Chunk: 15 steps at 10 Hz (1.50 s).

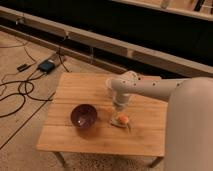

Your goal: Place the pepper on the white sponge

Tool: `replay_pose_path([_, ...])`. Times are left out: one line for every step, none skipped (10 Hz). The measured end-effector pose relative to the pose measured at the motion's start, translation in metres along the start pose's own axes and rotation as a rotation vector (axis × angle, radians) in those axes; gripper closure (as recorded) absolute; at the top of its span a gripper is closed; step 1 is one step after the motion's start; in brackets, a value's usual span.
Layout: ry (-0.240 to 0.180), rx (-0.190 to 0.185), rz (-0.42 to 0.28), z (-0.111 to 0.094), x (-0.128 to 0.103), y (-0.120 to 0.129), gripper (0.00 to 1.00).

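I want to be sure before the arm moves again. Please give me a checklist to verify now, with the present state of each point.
1. Small orange-red pepper lies on the off-white rectangular sponge: ok.
2. Sponge flat on the wooden table: ok.
3. Hand just above the pepper: ok.
4. Hand has let go: cannot tell.
5. Dark purple bowl apart from the sponge: ok.
6. White paper cup behind the arm, upright: cannot tell.

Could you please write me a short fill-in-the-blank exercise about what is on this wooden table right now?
1. The pepper lies on the white ____.
2. The dark bowl stands to the ____ of the sponge in the camera view.
3. The end effector hangs just ____ the pepper.
4. Everything rests on a ____ table.

Missing words: sponge; left; above; wooden
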Motion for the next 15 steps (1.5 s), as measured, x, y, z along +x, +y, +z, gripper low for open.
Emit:
replay_pose_path([0.001,-0.002,0.003,0.0021,0.0005,-0.0022,1.0])
replay_pose_path([0.002,-0.004,0.004,0.0037,0.0003,-0.003,0.96])
replay_pose_path([0.003,-0.006,0.007,0.0045,0.0007,-0.0042,0.88])
replay_pose_path([0.005,-0.009,0.009,0.0051,0.0013,-0.0049,0.75])
replay_pose_path([0.005,-0.011,0.009,0.0049,0.0015,-0.0051,0.69])
replay_pose_path([0.005,-0.013,0.01,0.0047,0.0018,-0.0055,0.57])
replay_pose_path([0.004,-0.014,0.011,0.0044,0.0022,-0.0058,0.46])
replay_pose_path([0.003,-0.016,0.011,0.0041,0.0025,-0.0058,0.35])
replay_pose_path([0.002,-0.017,0.011,0.0036,0.0029,-0.0058,0.26])
replay_pose_path([0.0,-0.018,0.01,0.0028,0.0027,-0.0053,0.21])
replay_pose_path([-0.001,-0.02,0.009,0.0024,0.0029,-0.0047,0.2])
replay_pose_path([-0.002,-0.021,0.007,0.0021,0.0029,-0.0037,0.2])
replay_pose_path([-0.004,-0.022,0.006,0.0012,0.0028,-0.0031,0.2])
replay_pose_path([-0.005,-0.023,0.004,0.0008,0.0026,-0.0022,0.2])
replay_pose_path([-0.005,-0.024,0.003,0.0001,0.0029,-0.0015,0.2])
